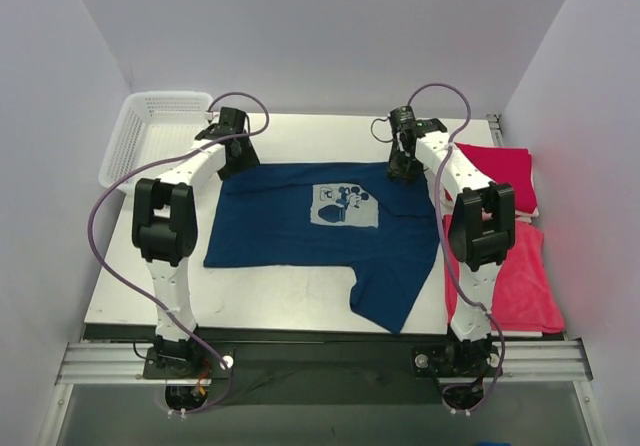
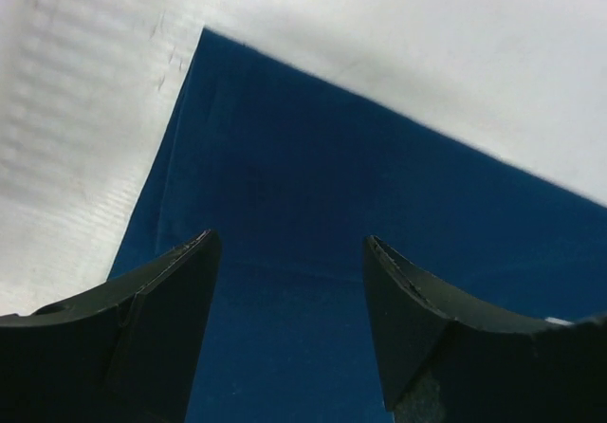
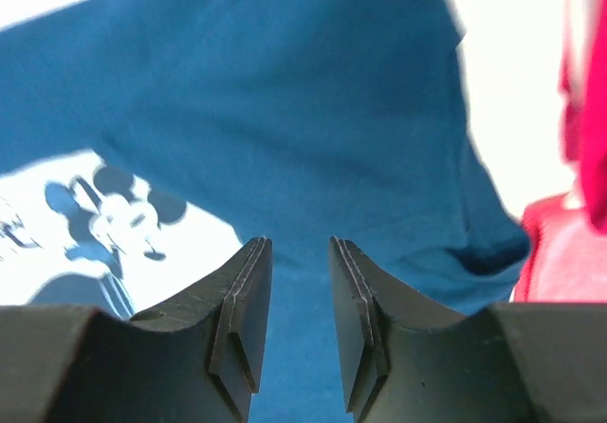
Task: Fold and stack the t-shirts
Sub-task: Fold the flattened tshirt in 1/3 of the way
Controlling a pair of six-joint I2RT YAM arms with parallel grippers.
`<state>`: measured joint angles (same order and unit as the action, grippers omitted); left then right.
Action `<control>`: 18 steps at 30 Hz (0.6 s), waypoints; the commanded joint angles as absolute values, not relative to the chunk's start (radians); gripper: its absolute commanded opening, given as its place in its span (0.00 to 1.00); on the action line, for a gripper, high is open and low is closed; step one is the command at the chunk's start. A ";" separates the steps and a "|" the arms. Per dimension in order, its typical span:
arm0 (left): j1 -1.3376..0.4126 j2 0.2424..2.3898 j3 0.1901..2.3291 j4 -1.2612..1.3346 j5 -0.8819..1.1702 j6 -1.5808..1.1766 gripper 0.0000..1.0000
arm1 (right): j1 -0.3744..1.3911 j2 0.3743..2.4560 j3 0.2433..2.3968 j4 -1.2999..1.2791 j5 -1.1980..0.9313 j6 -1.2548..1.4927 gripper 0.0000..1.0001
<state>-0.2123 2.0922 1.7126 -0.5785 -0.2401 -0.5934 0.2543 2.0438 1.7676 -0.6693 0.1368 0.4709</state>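
Note:
The navy t-shirt point(image 1: 300, 231) lies on the table with its far side folded over, its pale cartoon print point(image 1: 345, 206) facing up and one part hanging toward the front edge. My left gripper point(image 1: 235, 158) is over the shirt's far left corner. In the left wrist view point(image 2: 289, 243) its jaws stand wide open over navy cloth point(image 2: 332, 157), holding nothing. My right gripper point(image 1: 405, 168) is over the shirt's far right edge. In the right wrist view point(image 3: 299, 248) its jaws stand a little apart over the cloth point(image 3: 285, 91), next to the print point(image 3: 95, 224).
A folded red t-shirt point(image 1: 497, 171) lies at the far right, and another red one point(image 1: 515, 276) lies in front of it, also showing in the right wrist view point(image 3: 560, 252). A white mesh basket point(image 1: 150, 136) stands at the back left. Walls close in on three sides.

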 commanded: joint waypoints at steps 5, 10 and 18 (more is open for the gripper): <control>-0.207 2.052 1.617 -0.549 -0.222 -0.626 0.72 | 0.284 1.988 1.620 -0.663 0.115 0.390 0.32; -0.207 2.077 1.621 -0.555 -0.213 -0.630 0.72 | 0.340 2.000 1.574 -0.650 0.159 0.354 0.32; -0.207 2.088 1.628 -0.555 -0.210 -0.629 0.72 | 0.359 2.042 1.580 -0.638 0.187 0.345 0.31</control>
